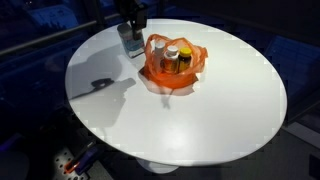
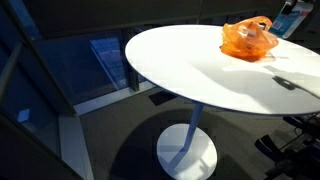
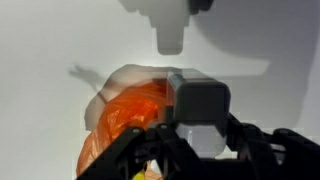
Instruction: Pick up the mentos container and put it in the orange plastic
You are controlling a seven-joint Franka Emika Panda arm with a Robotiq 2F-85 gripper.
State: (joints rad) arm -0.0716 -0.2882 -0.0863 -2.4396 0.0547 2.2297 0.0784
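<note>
Tabletop, in an exterior view: round white tabletop (image 1: 225,110) in a dark room. The mentos container (image 1: 130,42) sits directly under the tool (image 1: 131,30), with the orange plastic (image 1: 176,68) just beside it holding three bottles (image 1: 178,57).
Room, in an exterior view: white pedestal (image 2: 188,148) on a dim floor — orange plastic (image 2: 247,40) next to the tool (image 2: 290,22).
Tool, wrist view: its fingers (image 3: 128,152) straddle the mentos container (image 3: 200,104) — whether they squeeze it or stand loose, I cannot tell.
</note>
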